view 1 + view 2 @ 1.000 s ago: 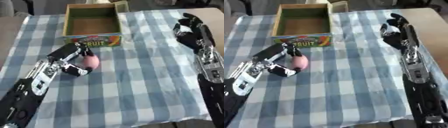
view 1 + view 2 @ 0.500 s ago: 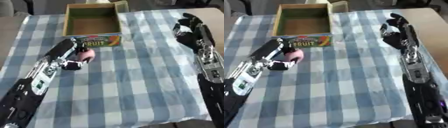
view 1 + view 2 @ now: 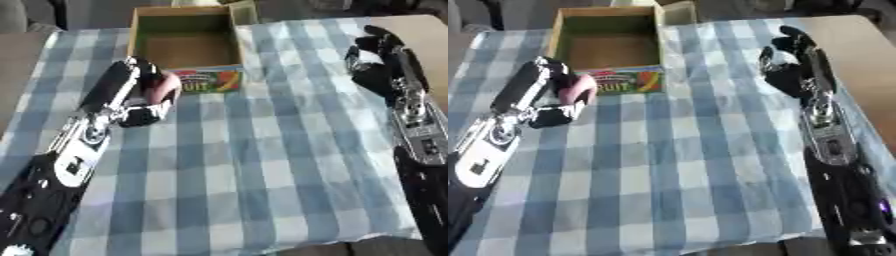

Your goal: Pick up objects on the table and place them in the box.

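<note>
My left hand (image 3: 131, 95) is shut on a pink rounded object (image 3: 163, 88) and holds it just in front of the box's near left corner, above the checked cloth. The box (image 3: 186, 47) is an open cardboard fruit crate with a colourful front label; its inside looks bare. My right hand (image 3: 378, 60) hovers open at the right side of the table, fingers relaxed, holding nothing.
A blue and white checked cloth (image 3: 262, 165) covers the table. Bare brown tabletop (image 3: 433, 40) shows past the cloth at the far right. A dark chair or stand (image 3: 61, 10) rises behind the table at the far left.
My left hand has lifted the pink object and carried it away from me toward the box's front left corner. The right arm has stayed where it was.
</note>
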Available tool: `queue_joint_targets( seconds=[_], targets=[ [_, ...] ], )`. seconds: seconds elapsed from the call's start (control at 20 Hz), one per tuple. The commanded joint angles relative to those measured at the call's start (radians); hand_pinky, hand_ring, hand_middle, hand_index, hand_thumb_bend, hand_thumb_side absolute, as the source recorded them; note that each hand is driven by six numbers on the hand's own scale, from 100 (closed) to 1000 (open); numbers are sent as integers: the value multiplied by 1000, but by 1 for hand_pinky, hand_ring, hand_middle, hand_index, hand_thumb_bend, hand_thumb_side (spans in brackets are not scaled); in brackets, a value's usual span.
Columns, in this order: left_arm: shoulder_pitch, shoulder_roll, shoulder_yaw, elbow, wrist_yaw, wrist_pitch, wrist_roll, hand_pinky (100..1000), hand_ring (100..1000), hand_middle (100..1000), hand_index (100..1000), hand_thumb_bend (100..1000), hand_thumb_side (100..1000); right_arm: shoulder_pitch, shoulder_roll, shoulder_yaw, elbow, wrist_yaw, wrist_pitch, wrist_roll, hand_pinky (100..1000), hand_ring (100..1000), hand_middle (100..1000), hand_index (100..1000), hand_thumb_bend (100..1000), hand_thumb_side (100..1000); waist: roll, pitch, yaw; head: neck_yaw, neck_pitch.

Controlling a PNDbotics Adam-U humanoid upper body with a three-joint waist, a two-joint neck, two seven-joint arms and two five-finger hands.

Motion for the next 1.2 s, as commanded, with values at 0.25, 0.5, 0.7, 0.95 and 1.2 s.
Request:
queue_joint_targets(
  seconds=[0.25, 0.5, 0.7, 0.95, 1.2],
  targets=[
    [-85, 65, 40, -75, 77, 35, -2, 450, 338, 293, 365, 135, 100, -12, -13, 0, -6, -4, 0, 4, 523, 860, 721, 891, 100, 100, -1, -21, -7, -4, 8],
    [-180, 57, 71, 36, 45, 53, 9, 458, 347, 301, 373, 151, 100, -17, -11, 7, 1, -2, -1, 10, 523, 860, 721, 891, 100, 100, -2, -21, -24, 2, 6],
    [-247, 21, 110, 179, -46, 61, 39, 464, 355, 312, 387, 170, 100, -23, -8, 16, 8, 0, -4, 19, 523, 860, 721, 891, 100, 100, -1, -20, -43, 11, 1],
    [-313, -22, 184, 395, -182, 86, 111, 473, 360, 317, 394, 147, 100, -40, 8, 34, 13, 6, -8, 37, 523, 860, 721, 891, 100, 100, 4, -16, -91, 26, -13],
    [-360, -23, 251, 546, -261, 132, 163, 486, 376, 342, 420, 160, 107, -58, 27, 52, 17, 14, -11, 58, 522, 860, 721, 891, 100, 100, 12, -7, -144, 36, -23]
  ],
)
